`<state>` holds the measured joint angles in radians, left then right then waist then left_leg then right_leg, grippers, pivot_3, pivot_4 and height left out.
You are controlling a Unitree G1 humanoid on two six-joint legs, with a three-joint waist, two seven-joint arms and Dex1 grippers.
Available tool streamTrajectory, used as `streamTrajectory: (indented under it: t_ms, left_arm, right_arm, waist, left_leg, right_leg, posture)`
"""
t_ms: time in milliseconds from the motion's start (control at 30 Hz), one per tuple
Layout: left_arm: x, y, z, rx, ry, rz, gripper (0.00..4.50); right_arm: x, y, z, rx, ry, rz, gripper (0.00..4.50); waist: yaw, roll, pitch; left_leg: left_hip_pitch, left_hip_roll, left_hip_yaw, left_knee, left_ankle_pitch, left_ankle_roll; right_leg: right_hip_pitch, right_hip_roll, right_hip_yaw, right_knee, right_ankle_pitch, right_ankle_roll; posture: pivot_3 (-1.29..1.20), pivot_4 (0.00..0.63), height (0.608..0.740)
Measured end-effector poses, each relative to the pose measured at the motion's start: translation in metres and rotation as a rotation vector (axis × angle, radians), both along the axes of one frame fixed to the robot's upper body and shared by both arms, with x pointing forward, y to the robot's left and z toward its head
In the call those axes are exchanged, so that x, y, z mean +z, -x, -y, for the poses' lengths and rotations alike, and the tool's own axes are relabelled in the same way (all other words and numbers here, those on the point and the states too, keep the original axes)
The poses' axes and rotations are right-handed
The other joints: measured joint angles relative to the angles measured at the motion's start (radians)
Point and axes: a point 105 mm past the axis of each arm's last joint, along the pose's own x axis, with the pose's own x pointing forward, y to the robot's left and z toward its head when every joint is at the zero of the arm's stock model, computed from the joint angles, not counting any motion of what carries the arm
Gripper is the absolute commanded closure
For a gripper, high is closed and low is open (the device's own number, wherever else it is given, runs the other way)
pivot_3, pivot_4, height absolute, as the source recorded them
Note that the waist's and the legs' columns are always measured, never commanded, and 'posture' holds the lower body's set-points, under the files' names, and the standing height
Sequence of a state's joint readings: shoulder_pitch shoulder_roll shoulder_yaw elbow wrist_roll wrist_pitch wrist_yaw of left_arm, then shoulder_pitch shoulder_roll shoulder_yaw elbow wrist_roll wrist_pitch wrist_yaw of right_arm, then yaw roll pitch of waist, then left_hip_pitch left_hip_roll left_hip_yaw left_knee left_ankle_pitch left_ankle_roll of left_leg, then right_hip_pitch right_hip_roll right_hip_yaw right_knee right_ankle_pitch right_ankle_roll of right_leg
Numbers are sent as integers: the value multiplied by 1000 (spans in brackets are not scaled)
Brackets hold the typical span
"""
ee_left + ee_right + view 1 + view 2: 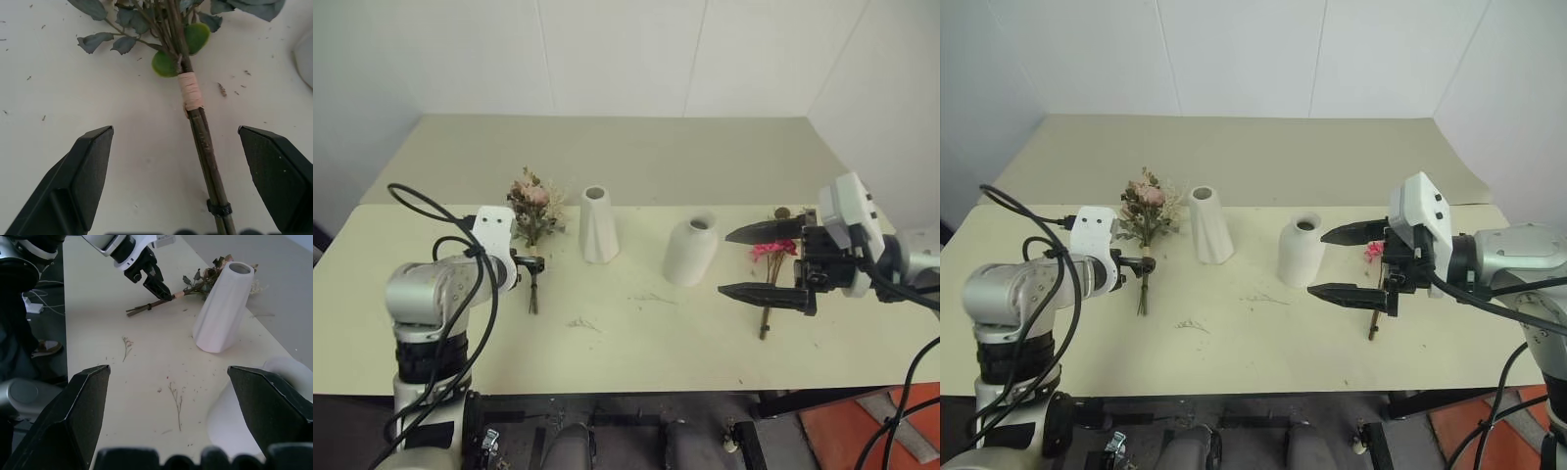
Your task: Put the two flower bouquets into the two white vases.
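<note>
Left claw (173,161) gapes wide over the cream bouquet's (532,211) stems, flat on the desk (646,333) beside the tall vase (598,224). Right claw (756,262) hangs wide, empty, near the pink bouquet (771,257) and round vase (690,251). Thin stems could slip or snap!

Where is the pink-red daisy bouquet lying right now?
The pink-red bouquet lies flat on the table at the robot's right, beyond the shorter vase, partly behind the open right gripper.
</note>
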<state>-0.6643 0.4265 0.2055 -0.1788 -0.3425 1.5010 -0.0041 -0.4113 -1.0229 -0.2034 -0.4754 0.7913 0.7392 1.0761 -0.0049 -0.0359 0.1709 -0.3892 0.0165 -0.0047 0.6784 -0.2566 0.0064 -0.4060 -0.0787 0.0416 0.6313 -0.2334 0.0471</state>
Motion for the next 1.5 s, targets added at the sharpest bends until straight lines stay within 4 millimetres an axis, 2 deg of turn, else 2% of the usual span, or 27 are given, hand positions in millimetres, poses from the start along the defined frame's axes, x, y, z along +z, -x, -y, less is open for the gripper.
streamTrajectory:
  t_ms: [133,233,567,633,833,900,967,1033,1233,1367,1433,1500]
  left_arm:
    - [-10,-24,2,27,24,-18,44]
    - [-15,-37,12,8,77,-38,657]
    - [-14,-48,20,-20,100,-32,3836]
    - [-14,-47,20,-21,104,-34,4349]
    - [-11,-47,15,0,114,-23,4350]
    - [-4,-52,8,14,85,67,4350]
    - [8,-59,-1,25,59,216,4350]
    - [30,-66,-6,12,112,378,4350]
    - [119,-82,-8,-174,417,820,4350]
    - [177,-75,1,-385,637,1076,4350]
    - [196,-72,2,-445,763,1163,4350]
    - [207,-70,3,-493,880,1210,4350]
  right_arm:
    - [-4,1,1,-11,5,-13,0]
    - [-8,2,1,-21,8,-26,0]
    - [-7,6,5,-55,15,-8,0]
    - [-5,6,7,-64,15,4,0]
    - [2,2,11,-102,-22,34,0]
    - [4,0,12,-113,-32,42,0]
    - [6,-4,12,-133,-51,56,0]
    - [7,-7,13,-154,-67,66,0]
    - [7,-13,10,-200,-117,92,0]
    - [1,-10,8,-215,-135,82,0]
    - [-6,-8,9,-231,-145,62,0]
    - [-12,-6,12,-260,-149,47,0]
  waist:
    - [6,0,0]
    - [9,0,0]
    - [10,0,0]
    - [11,0,0]
    - [11,0,0]
    - [9,0,0]
    - [8,0,0]
    - [12,0,0]
    - [21,0,0]
    - [18,0,0]
    - [16,0,0]
    - [14,0,0]
  left_leg:
    - [-1,0,0,0,0,0]
    - [-2,-1,0,0,0,0]
    - [-2,-1,0,0,0,0]
    - [-2,-1,0,0,0,0]
    - [-2,-1,1,0,0,0]
    - [-2,0,1,0,0,0]
    - [-3,0,1,0,0,0]
    - [-6,0,1,0,1,-1]
    - [-17,-2,2,2,2,-3]
    - [-19,-2,2,2,2,-2]
    - [-19,-2,2,3,2,-1]
    - [-19,-2,2,3,2,-1]
  right_leg:
    - [0,0,0,0,0,0]
    - [-1,-1,0,0,0,0]
    - [-2,-1,0,0,0,0]
    - [-2,-1,0,0,0,0]
    - [-2,-1,0,0,0,0]
    - [-2,-1,0,0,0,0]
    - [-3,-2,1,0,1,0]
    - [-6,-2,0,0,1,0]
    - [-16,-3,-2,0,4,0]
    - [-15,-3,-2,0,5,3]
    - [-16,-3,-2,0,5,3]
    - [-15,-3,-2,0,5,3]
  posture:
    - [0,150,740]
    - [0,150,740]
    - [0,150,740]
    - [0,150,740]
    - [0,150,740]
    - [0,150,740]
    - [0,150,740]
    - [0,150,740]
    - [0,150,740]
    - [0,150,740]
    - [0,150,740]
    - [0,150,740]
